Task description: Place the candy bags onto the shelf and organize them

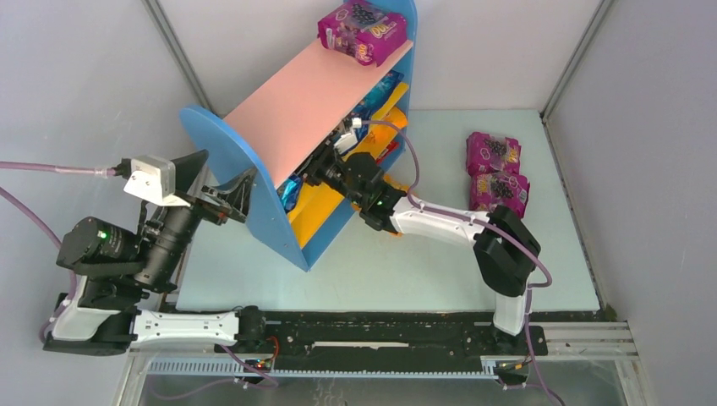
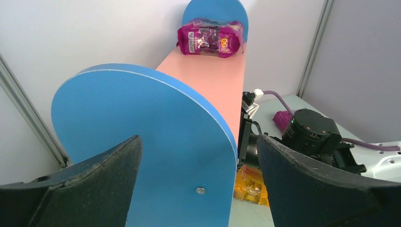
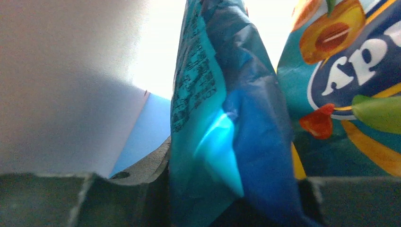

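The shelf stands tilted across the mat, with blue side panels, a pink top board and yellow lower boards. One purple candy bag lies at the far end of the pink top and also shows in the left wrist view. Two purple bags lie on the mat at the right. My right gripper reaches into the middle tier and is opening around a blue candy bag, next to another blue bag. My left gripper is open at the near blue side panel.
An orange bag lies at the foot of the shelf below my right arm. Grey walls close in at the back and at both sides. The light blue mat lies in front of the shelf.
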Motion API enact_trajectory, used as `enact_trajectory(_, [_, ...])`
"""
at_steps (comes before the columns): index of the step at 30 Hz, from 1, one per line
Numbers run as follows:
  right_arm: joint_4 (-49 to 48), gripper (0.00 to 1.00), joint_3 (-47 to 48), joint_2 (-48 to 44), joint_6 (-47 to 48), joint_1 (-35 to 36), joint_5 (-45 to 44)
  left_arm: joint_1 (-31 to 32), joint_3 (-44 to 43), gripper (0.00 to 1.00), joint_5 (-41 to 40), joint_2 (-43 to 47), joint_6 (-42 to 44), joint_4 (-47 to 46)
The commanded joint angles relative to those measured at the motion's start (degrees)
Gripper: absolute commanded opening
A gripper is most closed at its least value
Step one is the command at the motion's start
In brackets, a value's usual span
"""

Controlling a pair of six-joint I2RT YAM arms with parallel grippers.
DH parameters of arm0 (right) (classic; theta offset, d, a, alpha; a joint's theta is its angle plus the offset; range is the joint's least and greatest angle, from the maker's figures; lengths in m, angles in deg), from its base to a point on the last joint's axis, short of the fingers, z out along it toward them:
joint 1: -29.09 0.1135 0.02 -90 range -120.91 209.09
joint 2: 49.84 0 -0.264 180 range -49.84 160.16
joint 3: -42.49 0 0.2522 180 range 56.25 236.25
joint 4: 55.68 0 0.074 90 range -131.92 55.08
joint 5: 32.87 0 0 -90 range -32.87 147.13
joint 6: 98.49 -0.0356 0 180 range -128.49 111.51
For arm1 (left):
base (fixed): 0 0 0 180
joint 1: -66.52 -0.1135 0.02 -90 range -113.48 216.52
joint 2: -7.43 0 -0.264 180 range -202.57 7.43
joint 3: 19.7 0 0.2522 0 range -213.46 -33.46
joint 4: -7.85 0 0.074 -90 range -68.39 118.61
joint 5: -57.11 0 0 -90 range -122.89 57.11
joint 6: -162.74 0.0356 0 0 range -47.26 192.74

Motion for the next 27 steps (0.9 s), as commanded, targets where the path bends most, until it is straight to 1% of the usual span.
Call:
enact_trajectory(1, [-5.1, 0.49, 3.5, -5.8, 3.9, 1.8, -1.2, -1.3, -1.5, 0.95, 1.3, 0.1, -1.1, 0.6])
enact_trajectory(3, [-1.9, 0.58, 3.0, -7.4, 4.7, 2.3, -2.2, -1.9, -1.4, 0.95, 2.2, 0.1, -1.8, 0.7])
enact_trajectory(6, [2.7, 0.66, 1.8, -9.7, 6.1, 3.3, -4.1, -2.8, -1.3, 0.95, 3.9, 0.4, -2.8, 0.9])
enact_trajectory(10, [6.6, 0.73, -0.4, -12.1, 6.3, 3.8, -5.8, -3.1, -1.0, 0.95, 4.6, 0.6, -3.2, 0.9])
enact_trajectory(17, [16.4, 0.79, -2.8, -16.8, 4.0, 4.2, -8.0, -3.4, -0.8, 0.95, 5.1, 0.2, -3.5, 0.8])
enact_trajectory(20, [18.6, 0.79, -5.1, -19.5, 3.1, 4.3, -7.0, -3.5, -0.8, 0.95, 5.4, 0.0, -3.7, 0.8])
enact_trajectory(23, [19.8, 0.8, -9.4, -22.5, 2.6, 4.6, -5.6, -3.5, -0.3, 0.96, 5.7, -0.1, -3.8, 0.6])
enact_trajectory(25, [21.5, 0.8, -12.2, -25.3, 4.2, 4.9, -3.8, -3.6, -0.2, 0.96, 6.3, -0.5, -4.1, 0.5])
enact_trajectory(27, [25.0, 0.8, -14.9, -29.6, 9.1, 5.5, -4.0, -3.6, 0.0, 0.97, 7.1, -0.8, -4.4, 0.7])
